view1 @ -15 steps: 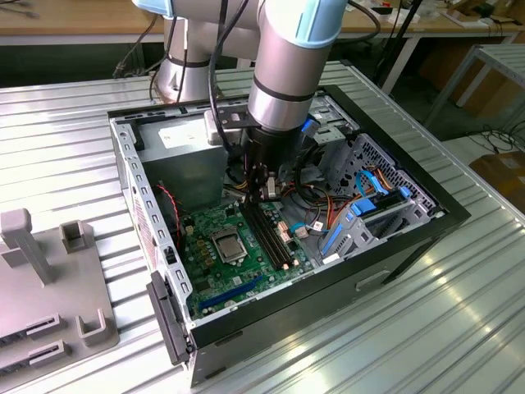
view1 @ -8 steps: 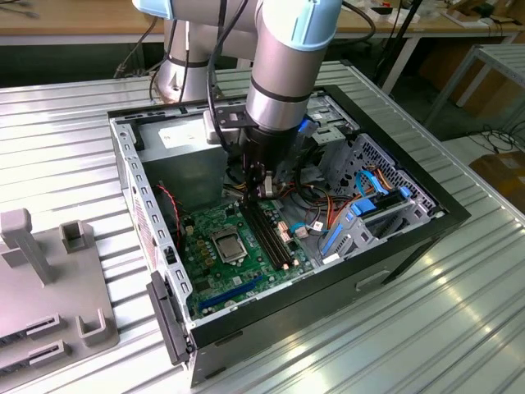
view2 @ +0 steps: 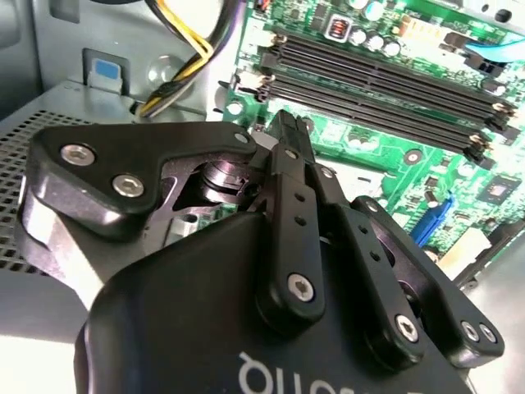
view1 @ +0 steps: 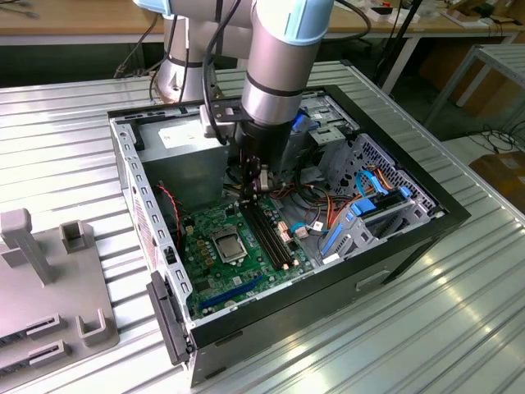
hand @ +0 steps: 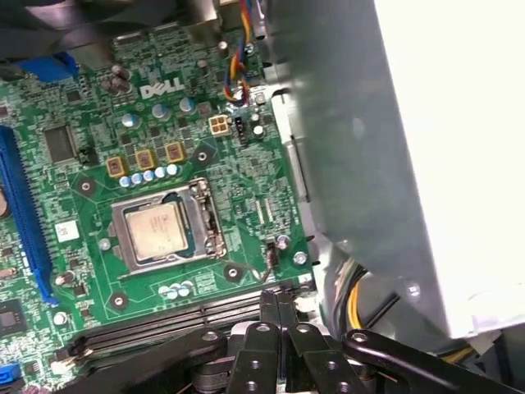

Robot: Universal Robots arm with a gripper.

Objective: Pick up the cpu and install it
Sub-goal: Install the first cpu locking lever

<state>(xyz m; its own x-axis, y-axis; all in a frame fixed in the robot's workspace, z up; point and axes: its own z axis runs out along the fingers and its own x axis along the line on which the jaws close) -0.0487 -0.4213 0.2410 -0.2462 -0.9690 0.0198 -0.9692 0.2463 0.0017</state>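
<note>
Above the motherboard's memory slots (hand: 164, 320), the gripper (hand: 277, 297) hangs with jaws closed on nothing, while beyond it the cpu (hand: 157, 230) already sits in its socket (hand: 168, 231) mid-board, so installing appears done and only securing remains.

One cpu (hand: 157, 231), one pincer (hand: 277, 302)

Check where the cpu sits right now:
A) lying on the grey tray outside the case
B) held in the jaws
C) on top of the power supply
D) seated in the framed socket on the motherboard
D: in the first wrist view the cpu lies flat inside the metal-framed socket on the green motherboard, and the gripper is apart from it, over the memory slots with its jaws closed on nothing.
</note>
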